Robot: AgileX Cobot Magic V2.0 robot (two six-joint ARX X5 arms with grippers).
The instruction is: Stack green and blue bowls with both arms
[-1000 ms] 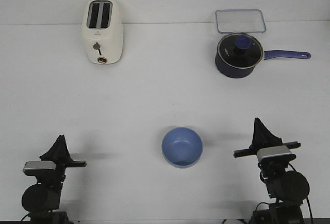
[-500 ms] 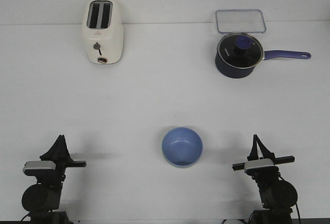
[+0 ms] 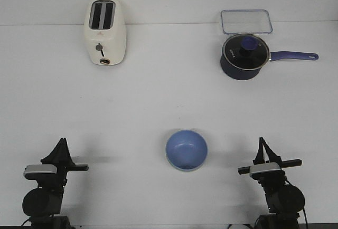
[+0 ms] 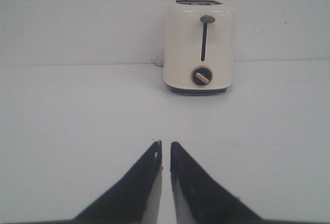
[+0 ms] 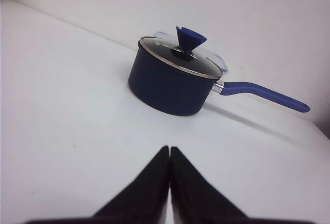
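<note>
The periwinkle blue bowl (image 3: 186,150) sits upright on the white table at front centre, between my two arms. No separate green bowl shows in any view. My left gripper (image 3: 62,142) rests at the front left, well to the left of the bowl; in the left wrist view (image 4: 166,144) its jaws stand almost together and hold nothing. My right gripper (image 3: 261,142) rests at the front right, to the right of the bowl; in the right wrist view (image 5: 169,149) its jaws are pressed together and empty. The bowl appears in neither wrist view.
A cream toaster (image 3: 104,32) stands at the back left and also shows in the left wrist view (image 4: 200,46). A dark blue saucepan with a glass lid (image 3: 244,56) stands at the back right, handle pointing right, with a clear lidded container (image 3: 246,21) behind it.
My right arm drew back and dropped lower towards the front edge earlier, then stayed still. The left arm and the blue bowl have not moved.
</note>
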